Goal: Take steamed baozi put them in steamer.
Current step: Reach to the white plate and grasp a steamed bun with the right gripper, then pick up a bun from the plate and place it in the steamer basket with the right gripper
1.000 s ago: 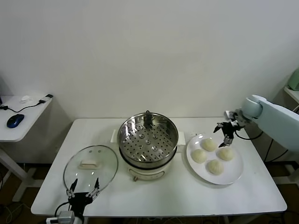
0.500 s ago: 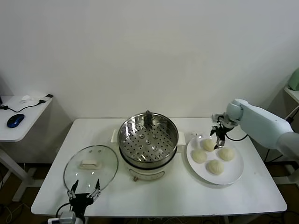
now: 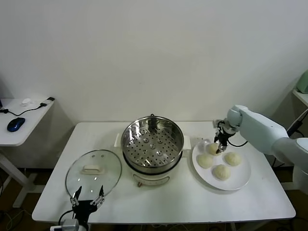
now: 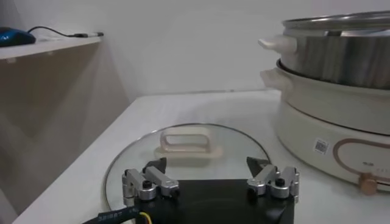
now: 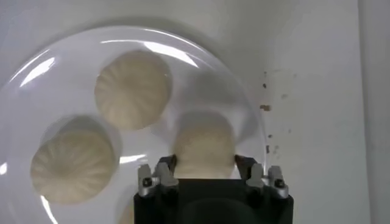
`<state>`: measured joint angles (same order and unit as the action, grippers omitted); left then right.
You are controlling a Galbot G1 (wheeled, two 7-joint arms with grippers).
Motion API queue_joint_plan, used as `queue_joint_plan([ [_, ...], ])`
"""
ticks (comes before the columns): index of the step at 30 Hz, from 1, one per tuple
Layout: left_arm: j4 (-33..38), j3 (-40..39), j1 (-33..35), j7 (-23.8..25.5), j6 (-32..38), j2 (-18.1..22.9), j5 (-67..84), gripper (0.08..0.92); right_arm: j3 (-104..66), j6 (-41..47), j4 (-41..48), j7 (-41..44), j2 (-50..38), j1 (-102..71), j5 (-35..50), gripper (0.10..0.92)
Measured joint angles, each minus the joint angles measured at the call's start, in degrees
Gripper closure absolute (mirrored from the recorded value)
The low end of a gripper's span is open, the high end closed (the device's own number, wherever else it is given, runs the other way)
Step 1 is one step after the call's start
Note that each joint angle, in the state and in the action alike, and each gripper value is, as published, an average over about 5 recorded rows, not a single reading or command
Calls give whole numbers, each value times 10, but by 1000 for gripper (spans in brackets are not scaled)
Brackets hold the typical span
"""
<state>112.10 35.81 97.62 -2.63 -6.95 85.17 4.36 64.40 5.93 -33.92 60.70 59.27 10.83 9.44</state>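
Baozi: four on the white plate (image 3: 240, 180) at the right of the tabletop (image 3: 183, 202), right of the steamer (image 3: 152, 144); the far-left baozi (image 3: 212, 148) is the target, and the right gripper (image 3: 219, 147) sits directly over it, jaws open and straddling it in the right wrist view, bun (image 5: 203, 146) centred between them, not yet clamped. Bun is a round dome, top up, no long axis, so approach angle looks uncritical; I'd just drop and close. Left gripper (image 4: 210, 181) is parked at the near-left edge by the glass lid (image 3: 94, 169), jaws open, so right arm is clearly nearer.
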Motion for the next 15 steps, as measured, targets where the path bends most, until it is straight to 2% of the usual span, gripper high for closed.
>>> queue_joint_plan([
  [7,9,-1,7,-1,-4,4,-5,177,34,-5,-47,15,-16,60,38,499],
  [15,19,-8,11,-2,-5,4,-7,177,134,-50,-173,35,-5,237,140,492],
])
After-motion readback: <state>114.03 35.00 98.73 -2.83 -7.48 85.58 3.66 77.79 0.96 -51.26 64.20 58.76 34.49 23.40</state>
